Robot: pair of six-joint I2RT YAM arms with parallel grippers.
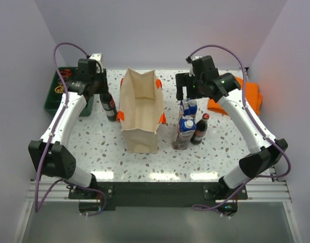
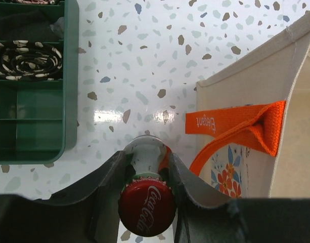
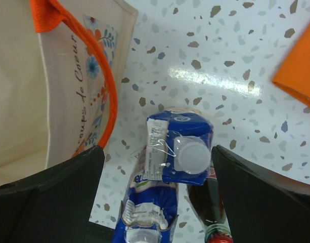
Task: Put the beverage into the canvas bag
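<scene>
Near the desk's far-left corner, the left gripper [image 2: 146,163] clamps its jaws on the upright bottle [image 2: 147,206] just beside the canvas bag [image 1: 139,136], while the right gripper [image 3: 155,152] apparently holds its jaws open.

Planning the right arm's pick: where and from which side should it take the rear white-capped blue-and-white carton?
Grip the upright rear blue-and-white carton by its flat left and right faces, under the top, from above; the nearer blue carton and red-capped cola bottle crowd its near side.

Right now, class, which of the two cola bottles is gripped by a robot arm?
The cola bottle left of the canvas bag: the left gripper clamps its neck. The other bottle, beside the cartons, stands free.
</scene>
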